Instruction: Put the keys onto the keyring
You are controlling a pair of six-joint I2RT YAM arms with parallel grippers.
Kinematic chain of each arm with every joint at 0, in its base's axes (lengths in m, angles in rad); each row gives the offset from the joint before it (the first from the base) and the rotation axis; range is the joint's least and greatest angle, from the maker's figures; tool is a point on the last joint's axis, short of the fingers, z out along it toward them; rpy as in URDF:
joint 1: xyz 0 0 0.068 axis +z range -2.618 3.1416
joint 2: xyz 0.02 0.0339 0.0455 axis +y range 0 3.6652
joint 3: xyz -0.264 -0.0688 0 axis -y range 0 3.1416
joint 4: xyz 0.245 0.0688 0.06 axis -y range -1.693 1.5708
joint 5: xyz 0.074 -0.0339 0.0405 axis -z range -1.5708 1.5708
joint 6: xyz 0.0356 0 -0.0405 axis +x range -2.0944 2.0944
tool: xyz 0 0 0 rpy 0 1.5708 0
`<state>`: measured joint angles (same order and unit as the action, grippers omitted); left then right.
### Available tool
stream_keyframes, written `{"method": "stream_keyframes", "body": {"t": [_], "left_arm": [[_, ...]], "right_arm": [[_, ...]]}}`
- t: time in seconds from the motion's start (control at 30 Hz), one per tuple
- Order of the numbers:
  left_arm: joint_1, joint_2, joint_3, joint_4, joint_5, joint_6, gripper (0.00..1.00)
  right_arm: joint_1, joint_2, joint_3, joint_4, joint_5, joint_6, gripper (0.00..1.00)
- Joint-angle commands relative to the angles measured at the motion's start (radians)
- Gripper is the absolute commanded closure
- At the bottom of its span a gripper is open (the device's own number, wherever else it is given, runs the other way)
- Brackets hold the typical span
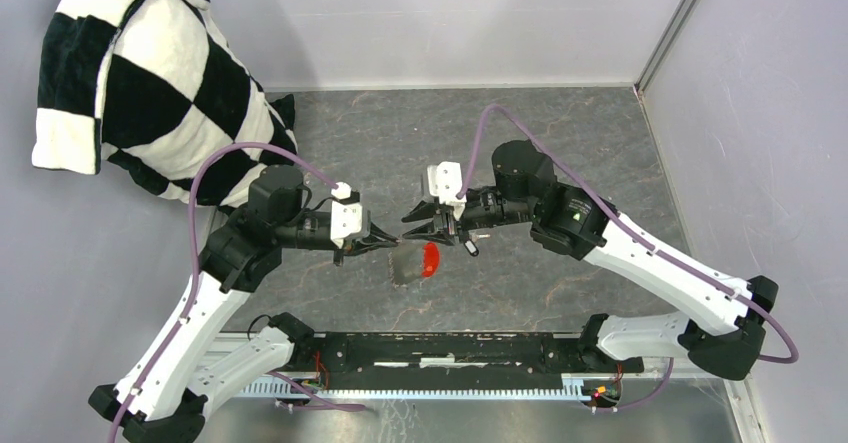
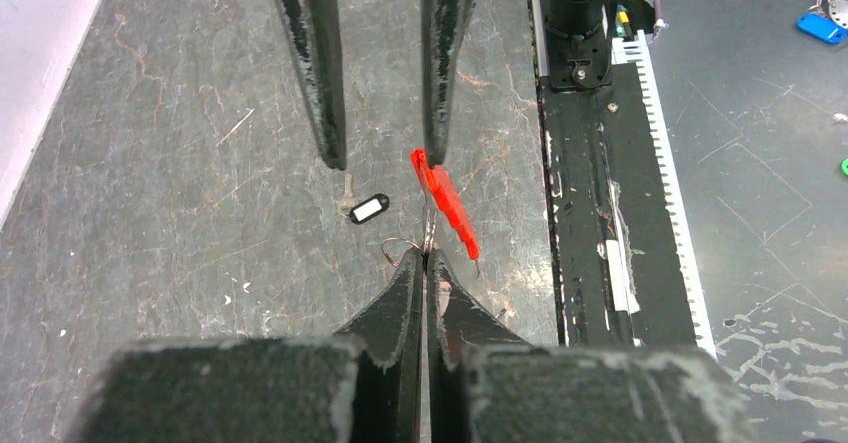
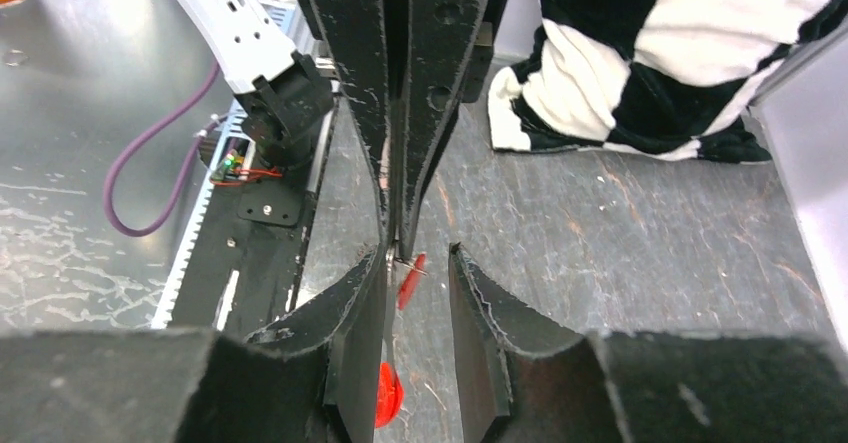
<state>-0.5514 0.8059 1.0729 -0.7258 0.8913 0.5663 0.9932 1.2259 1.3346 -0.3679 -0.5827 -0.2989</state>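
My left gripper (image 1: 392, 239) is shut on the keyring's thin wire ring (image 2: 396, 246), and the long red fob (image 2: 447, 201) hangs from it above the table. My right gripper (image 1: 408, 225) faces it tip to tip and is open; its fingers (image 2: 325, 113) stand either side of the fob's far end. The red-headed key (image 3: 388, 393) shows in the right wrist view, its blade running along the inner face of one right finger (image 3: 360, 303) up toward the ring; I cannot tell what holds it. The black-headed key (image 2: 368, 208) lies on the table under the grippers.
A black-and-white checkered cushion (image 1: 150, 83) fills the back left corner. Grey walls close in the back and right. The black base rail (image 1: 450, 348) runs along the near edge. A blue tag (image 2: 820, 25) lies off the table beyond the rail.
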Motion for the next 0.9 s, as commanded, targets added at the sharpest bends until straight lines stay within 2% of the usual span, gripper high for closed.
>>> {"method": "stream_keyframes", "body": {"t": [0.0,0.57,0.63,0.77,0.87], "left_arm": [[-0.001,-0.022,-0.008,0.081,0.008,-0.070,0.98],[-0.001,-0.037,-0.007,0.086,0.024,-0.071,0.98],[-0.001,-0.039,-0.008,0.086,0.024,-0.071,0.98],[-0.001,-0.039,-0.011,0.085,0.031,-0.071,0.98],[-0.001,-0.037,-0.013,0.085,0.035,-0.073,0.98]], "right_arm": [[-0.001,-0.016,-0.040,0.119,-0.089,0.073,0.65],[-0.001,0.060,0.000,0.054,-0.089,0.060,0.71],[0.000,0.063,0.006,0.049,-0.089,0.057,0.76],[-0.001,0.063,0.006,0.052,-0.092,0.057,0.93],[-0.002,0.061,0.001,0.060,-0.087,0.057,0.99]]}}
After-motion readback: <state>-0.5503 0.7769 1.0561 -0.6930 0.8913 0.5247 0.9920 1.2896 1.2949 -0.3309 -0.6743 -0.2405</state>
